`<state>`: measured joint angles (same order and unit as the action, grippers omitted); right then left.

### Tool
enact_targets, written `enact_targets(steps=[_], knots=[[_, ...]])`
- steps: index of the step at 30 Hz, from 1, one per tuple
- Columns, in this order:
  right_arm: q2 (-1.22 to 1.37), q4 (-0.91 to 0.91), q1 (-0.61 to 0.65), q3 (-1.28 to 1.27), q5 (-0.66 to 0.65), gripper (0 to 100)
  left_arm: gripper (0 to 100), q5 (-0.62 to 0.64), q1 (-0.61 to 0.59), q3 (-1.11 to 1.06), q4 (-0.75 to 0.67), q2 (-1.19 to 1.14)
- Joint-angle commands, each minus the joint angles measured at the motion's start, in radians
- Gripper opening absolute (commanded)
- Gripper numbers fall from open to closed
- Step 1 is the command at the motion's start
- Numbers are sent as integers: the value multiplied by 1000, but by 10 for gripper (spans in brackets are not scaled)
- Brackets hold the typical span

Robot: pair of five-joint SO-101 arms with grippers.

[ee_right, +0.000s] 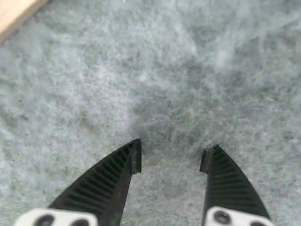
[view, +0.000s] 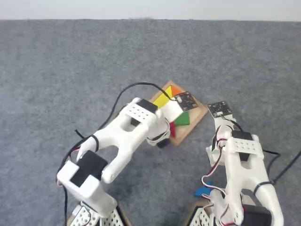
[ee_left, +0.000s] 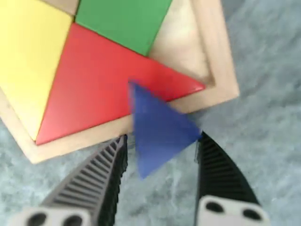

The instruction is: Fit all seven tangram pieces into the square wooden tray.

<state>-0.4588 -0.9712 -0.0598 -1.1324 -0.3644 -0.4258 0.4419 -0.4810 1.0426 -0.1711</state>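
The square wooden tray [ee_left: 222, 56] holds a yellow piece [ee_left: 28, 61], a green piece [ee_left: 124, 19] and a red triangle [ee_left: 94, 89], with bare wood [ee_left: 181, 44] beside the green one. My left gripper [ee_left: 162, 140] is part open around a blue triangle [ee_left: 157, 127], held above the tray's rim at the red triangle's corner. In the high view the left arm [view: 127, 134] covers part of the tray [view: 195, 123]; yellow [view: 161, 100], orange [view: 175, 90], green [view: 182, 118] and red [view: 172, 130] pieces show there. My right gripper [ee_right: 171, 153] is open over bare carpet.
Another blue piece [view: 203, 190] lies on the grey carpet near the right arm's base [view: 240, 155], partly hidden by it. A corner of the tray [ee_right: 14, 14] edges into the right wrist view. Open carpet surrounds the tray.
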Motion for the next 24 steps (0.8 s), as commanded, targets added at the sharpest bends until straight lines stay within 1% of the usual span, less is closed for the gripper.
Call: enact_targets(steps=[1,9,13,16,19,24], knots=[[1,12,-12,-3,3,227,224,52,48,22,-63,21],[1,12,-12,-3,3,227,224,51,48,44,-55,11],[1,12,-12,-5,3,227,187,41,18,8,-34,11],[1,12,-12,-5,3,227,185,3,-12,-8,6,11],[1,13,-12,-5,3,227,180,-5,-29,-25,14,11],[1,13,-12,-5,3,227,62,-5,-26,-39,14,12]])
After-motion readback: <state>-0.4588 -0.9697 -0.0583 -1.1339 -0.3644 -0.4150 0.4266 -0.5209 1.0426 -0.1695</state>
